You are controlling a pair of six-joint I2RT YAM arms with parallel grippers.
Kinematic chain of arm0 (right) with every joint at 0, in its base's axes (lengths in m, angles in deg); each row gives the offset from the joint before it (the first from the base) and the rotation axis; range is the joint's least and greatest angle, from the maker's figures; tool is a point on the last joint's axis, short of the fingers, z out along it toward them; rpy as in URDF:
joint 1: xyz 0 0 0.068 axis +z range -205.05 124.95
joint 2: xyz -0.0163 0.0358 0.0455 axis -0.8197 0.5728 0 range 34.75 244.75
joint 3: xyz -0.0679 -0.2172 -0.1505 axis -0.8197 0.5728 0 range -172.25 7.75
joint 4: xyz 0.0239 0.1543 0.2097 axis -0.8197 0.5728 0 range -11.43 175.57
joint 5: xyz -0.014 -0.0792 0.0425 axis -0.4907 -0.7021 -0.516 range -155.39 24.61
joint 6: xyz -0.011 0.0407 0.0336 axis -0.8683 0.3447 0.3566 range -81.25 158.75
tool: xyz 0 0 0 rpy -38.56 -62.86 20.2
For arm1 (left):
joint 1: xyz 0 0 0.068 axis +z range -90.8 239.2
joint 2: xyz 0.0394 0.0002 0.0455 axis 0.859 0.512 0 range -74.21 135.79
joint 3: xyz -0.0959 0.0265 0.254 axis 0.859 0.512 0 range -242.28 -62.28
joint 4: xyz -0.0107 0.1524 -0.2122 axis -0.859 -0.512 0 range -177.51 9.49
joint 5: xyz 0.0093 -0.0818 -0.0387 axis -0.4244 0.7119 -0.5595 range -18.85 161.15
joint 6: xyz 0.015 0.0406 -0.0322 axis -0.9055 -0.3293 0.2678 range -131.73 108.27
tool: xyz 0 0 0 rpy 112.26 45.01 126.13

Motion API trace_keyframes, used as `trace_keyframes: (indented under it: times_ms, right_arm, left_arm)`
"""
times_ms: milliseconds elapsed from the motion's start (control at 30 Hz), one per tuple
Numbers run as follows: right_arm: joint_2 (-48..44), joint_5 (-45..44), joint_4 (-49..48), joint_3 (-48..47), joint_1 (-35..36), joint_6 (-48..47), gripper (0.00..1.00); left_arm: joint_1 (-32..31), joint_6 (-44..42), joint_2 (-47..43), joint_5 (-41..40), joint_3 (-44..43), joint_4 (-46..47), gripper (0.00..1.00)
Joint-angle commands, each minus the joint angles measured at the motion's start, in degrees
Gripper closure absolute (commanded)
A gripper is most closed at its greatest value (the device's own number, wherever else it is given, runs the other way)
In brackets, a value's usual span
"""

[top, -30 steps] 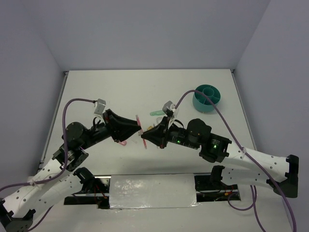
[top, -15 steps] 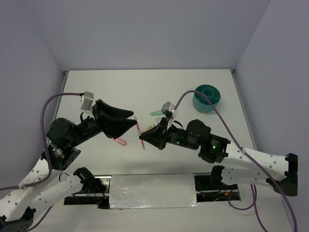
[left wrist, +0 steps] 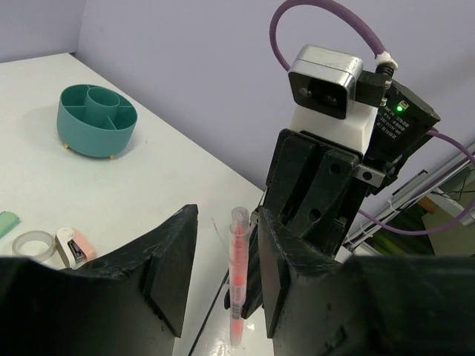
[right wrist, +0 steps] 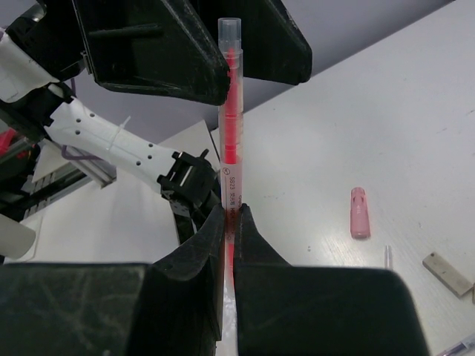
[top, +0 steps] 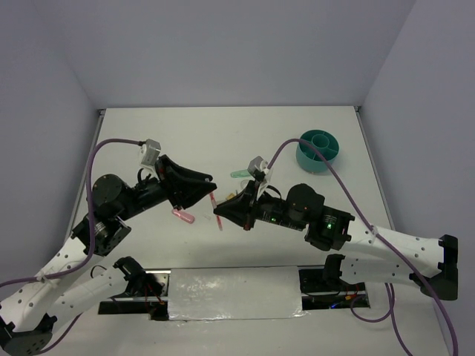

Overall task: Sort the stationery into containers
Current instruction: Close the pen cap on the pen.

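Note:
My right gripper (top: 220, 211) (right wrist: 231, 215) is shut on the thin pink pen (top: 216, 205) (right wrist: 230, 126) and holds it above the table. My left gripper (top: 212, 185) (left wrist: 226, 222) is open, its jaws on either side of the pen's (left wrist: 237, 274) free end without closing on it. The teal organiser cup (top: 319, 150) (left wrist: 96, 130) stands at the far right. A pink capsule (top: 182, 216) (right wrist: 359, 212) lies below the left gripper. A mint-green capsule (top: 240, 175) lies by the right wrist. The white tape ring (left wrist: 33, 245) and a small pink-and-white block (left wrist: 74, 248) show in the left wrist view. The grey-tan block (right wrist: 447, 273) shows in the right wrist view.
Both arms meet over the table's middle, with purple cables arching above them. A white panel (top: 234, 293) lies along the near edge between the arm bases. Grey walls bound the table on three sides.
The left gripper drew back to the left, then came forward again around the pen's free end. The right gripper kept the pen almost still.

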Motion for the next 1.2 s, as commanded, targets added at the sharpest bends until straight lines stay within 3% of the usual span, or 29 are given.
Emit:
trace_keyframes:
  times_ms: [0,133,300,367,433,500,533,567,733,767,1167]
  right_arm:
    - [-0.32,-0.6,-1.98,-3.28,0.52,-1.0,1.0]
    - [-0.32,-0.69,-1.98,-3.54,0.52,-1.0,1.0]
    - [-0.41,-0.69,-1.8,-3.81,0.52,-1.09,1.0]
    - [-0.41,-0.52,-1.8,-3.89,0.52,-1.09,1.0]
    - [-0.32,-0.6,-1.54,-4.24,0.61,-1.27,1.0]
    - [-0.32,-0.52,-1.45,-4.24,0.52,-1.27,1.0]
    - [-0.32,-0.52,-1.36,-4.33,0.52,-1.27,1.0]
    - [-0.32,-0.52,-1.53,-4.25,0.61,-1.27,1.0]
    - [-0.59,-0.52,-1.71,-4.33,0.52,-1.27,1.0]
    - [-0.76,-0.52,-1.89,-4.33,0.52,-1.44,1.0]
    - [-0.76,1.14,-4.52,-7.41,0.52,-4.25,1.0]
  left_arm:
    - [-0.2,-0.43,-0.24,1.87,-0.19,3.53,0.5]
    - [-0.2,-0.08,-0.07,3.1,0.52,4.41,0.51]
    - [-0.2,0.1,-0.07,3.99,1.13,5.2,0.65]
    - [-0.2,0.28,-0.06,3.9,1.31,5.29,0.63]
    - [-0.2,0.28,0.02,4.07,1.31,5.38,0.5]
    - [-0.2,0.28,0.29,4.51,1.4,5.55,0.47]
    - [-0.2,0.28,0.37,4.69,1.4,5.73,0.52]
    - [-0.2,0.19,0.37,4.86,1.22,5.73,0.73]
    - [-0.2,0.28,0.46,4.51,1.22,5.47,0.92]
    - [-0.2,0.19,0.55,4.86,1.14,5.55,1.0]
    - [-0.2,2.73,0.73,7.15,4.3,8.63,1.0]
